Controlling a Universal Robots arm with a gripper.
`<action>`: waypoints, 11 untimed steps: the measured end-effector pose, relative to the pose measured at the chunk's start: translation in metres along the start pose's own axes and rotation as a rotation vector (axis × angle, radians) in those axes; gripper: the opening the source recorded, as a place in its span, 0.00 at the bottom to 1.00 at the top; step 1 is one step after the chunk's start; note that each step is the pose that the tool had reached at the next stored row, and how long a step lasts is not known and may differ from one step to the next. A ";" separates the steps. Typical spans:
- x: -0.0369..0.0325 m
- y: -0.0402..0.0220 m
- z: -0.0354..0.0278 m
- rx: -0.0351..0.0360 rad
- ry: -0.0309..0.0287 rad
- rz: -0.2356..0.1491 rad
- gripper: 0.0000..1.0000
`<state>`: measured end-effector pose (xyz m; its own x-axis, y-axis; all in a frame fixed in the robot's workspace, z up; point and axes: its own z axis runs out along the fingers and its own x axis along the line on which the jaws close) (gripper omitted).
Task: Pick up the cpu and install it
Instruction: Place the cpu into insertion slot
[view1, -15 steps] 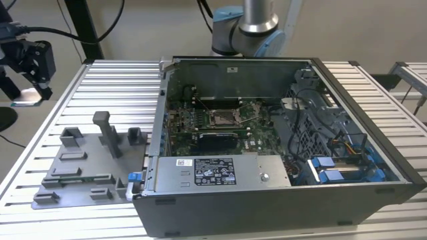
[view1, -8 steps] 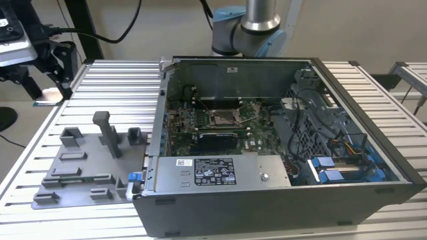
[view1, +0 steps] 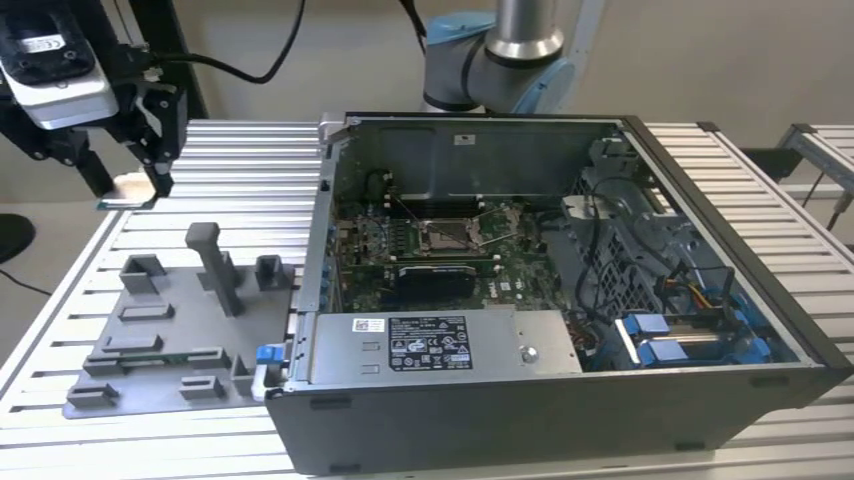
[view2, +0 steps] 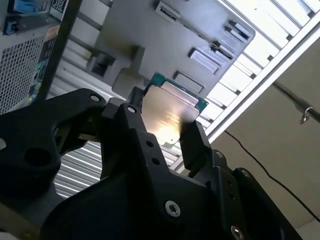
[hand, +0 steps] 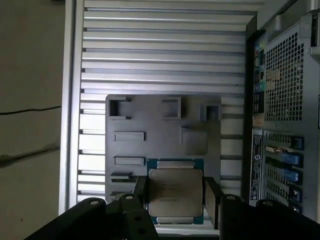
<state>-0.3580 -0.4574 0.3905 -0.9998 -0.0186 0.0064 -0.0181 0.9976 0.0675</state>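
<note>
By our reading the pick is done and the carry is in hand: the gripper (hand: 175, 202) is closed on the cpu (hand: 175, 187), its fingers (hand: 212, 200) pinching two opposite edges. In the exterior view it hangs at the upper left of the frame, well apart from the socket (view1: 443, 237) at frame centre inside the open case (view1: 534, 420). The install calls for a level carry and square alignment over that socket.

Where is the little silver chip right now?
In the first wrist view the cpu sits clamped in the gripper, which hangs at the exterior view's left, outside the computer case and beyond the grey tray.
</note>
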 end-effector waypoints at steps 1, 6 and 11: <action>-0.0040 -0.0001 -0.0001 0.0000 0.0001 0.000 0.00; -0.0267 -0.0005 -0.0002 0.0000 0.0000 0.000 0.00; -0.0496 -0.0009 -0.0004 0.0000 0.0000 0.000 0.00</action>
<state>-0.3084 -0.4573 0.3905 -0.9998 -0.0186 0.0064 -0.0181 0.9976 0.0675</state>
